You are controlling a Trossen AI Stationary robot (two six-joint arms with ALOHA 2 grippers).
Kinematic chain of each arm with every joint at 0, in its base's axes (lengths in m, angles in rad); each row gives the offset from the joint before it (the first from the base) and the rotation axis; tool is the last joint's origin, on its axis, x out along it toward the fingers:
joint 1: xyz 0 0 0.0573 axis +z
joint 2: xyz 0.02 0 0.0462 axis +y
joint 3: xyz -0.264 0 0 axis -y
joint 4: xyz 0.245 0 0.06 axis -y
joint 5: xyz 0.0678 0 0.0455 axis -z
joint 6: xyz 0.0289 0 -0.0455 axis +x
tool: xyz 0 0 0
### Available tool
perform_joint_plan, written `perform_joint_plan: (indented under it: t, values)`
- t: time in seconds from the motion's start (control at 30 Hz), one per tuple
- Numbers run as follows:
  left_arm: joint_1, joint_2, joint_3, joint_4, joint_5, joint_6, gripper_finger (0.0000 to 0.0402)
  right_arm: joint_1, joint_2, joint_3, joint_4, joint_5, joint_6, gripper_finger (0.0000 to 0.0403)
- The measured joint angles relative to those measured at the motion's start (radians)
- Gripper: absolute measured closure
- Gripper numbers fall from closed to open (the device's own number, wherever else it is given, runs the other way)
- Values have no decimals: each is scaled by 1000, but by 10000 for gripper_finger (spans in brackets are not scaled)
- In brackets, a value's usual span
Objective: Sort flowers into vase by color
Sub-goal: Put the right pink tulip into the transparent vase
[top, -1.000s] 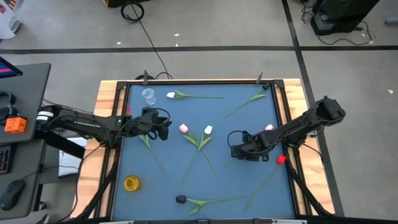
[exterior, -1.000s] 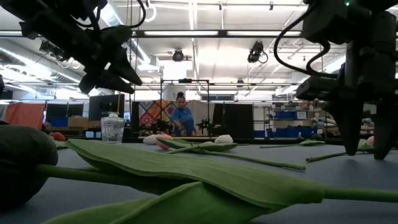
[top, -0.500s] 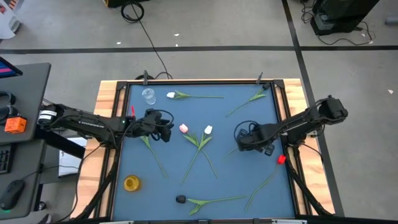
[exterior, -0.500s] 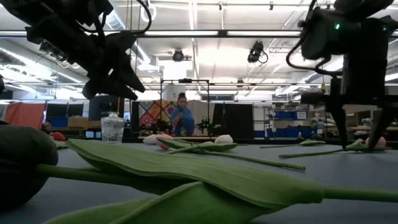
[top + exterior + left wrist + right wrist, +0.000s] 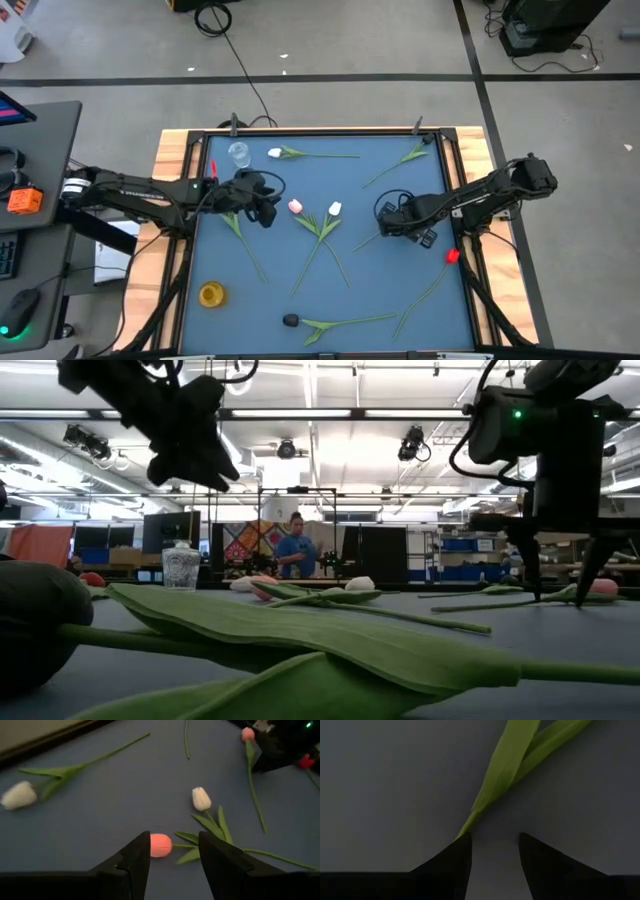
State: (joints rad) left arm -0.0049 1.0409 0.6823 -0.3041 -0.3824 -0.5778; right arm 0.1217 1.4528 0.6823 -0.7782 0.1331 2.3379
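Two grippers hover over the blue table (image 5: 400,280), both with fingers parted and holding nothing.

Nearest the front edge lies a dark-headed tulip (image 5: 291,321), and a yellow vase (image 5: 211,294) stands at the front left. A red tulip (image 5: 452,256) lies at the right edge. Mid-table, the right gripper (image 5: 385,224) hangs low above a green stem (image 5: 495,780), its open fingers just short of the leaf base without closing on it. The left gripper (image 5: 174,851) is raised above the pink tulip (image 5: 160,845), which shows between its spread fingers; a white tulip (image 5: 201,798) lies just beside the pink one. At the far left stand a clear glass vase (image 5: 239,153) and another white tulip (image 5: 275,153).
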Motion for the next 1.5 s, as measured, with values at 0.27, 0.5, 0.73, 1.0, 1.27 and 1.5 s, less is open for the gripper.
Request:
perform_joint_plan:
  t: [0.27,0.5,0.73,1.0,1.27,1.5]
  values:
    - [65,0,74,-73,42,50,230,-27,-44,0,19,21,-3,231]
    - [65,0,78,-82,48,77,230,-76,-47,0,-58,58,-8,231]
    - [91,0,78,-107,48,103,230,-167,-38,-37,-41,104,-142,246]
    - [122,0,78,-116,48,95,230,-176,-17,-72,-15,77,-204,300]
    - [139,0,78,-124,39,64,230,-176,-16,-74,-4,71,-462,356]
    - [139,0,78,-111,39,76,230,-149,-27,-75,20,97,-595,374]
